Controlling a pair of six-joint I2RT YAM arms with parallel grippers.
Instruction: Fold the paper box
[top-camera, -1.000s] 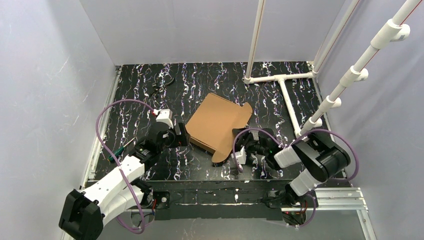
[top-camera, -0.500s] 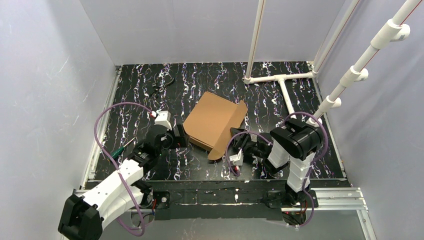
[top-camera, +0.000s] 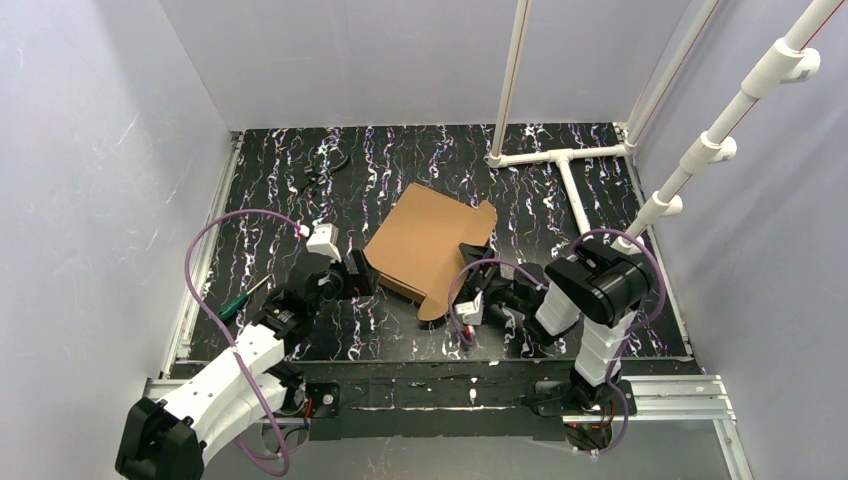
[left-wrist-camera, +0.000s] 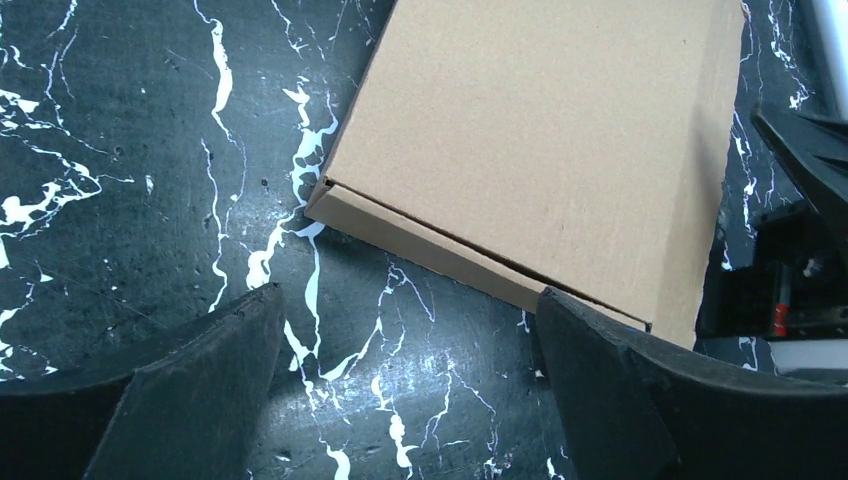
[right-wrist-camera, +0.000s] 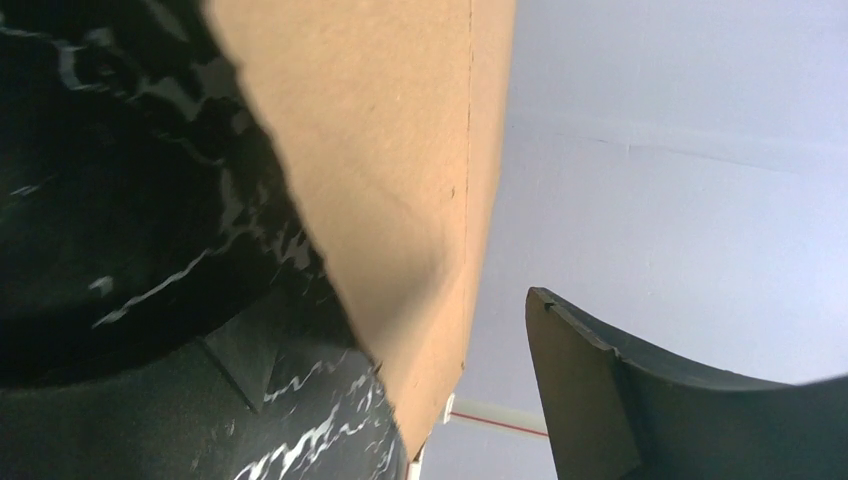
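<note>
The paper box (top-camera: 420, 240) is a flat brown cardboard mailer lying mid-table, with its right flap (top-camera: 462, 268) sticking out nearly flat. My left gripper (top-camera: 356, 275) is open and empty at the box's near-left edge. In the left wrist view that box edge (left-wrist-camera: 430, 245) lies just beyond my left gripper (left-wrist-camera: 410, 350), whose fingers (left-wrist-camera: 190, 390) do not touch it. My right gripper (top-camera: 470, 292) is open at the right flap. In the right wrist view the flap (right-wrist-camera: 400, 180) is between the jaws of my right gripper (right-wrist-camera: 390, 320), with a gap to the right finger (right-wrist-camera: 620, 400).
A white pipe frame (top-camera: 560, 160) lies at the back right, with slanted pipes (top-camera: 700, 150) above it. A green-handled screwdriver (top-camera: 238, 298) lies at the left edge. A small dark tool (top-camera: 325, 165) lies at the back left. Grey walls close in three sides.
The right gripper has moved only a little, and the box's right flap, raised a moment ago, is nearly flat again. The box has shifted slightly left. The left gripper has barely moved.
</note>
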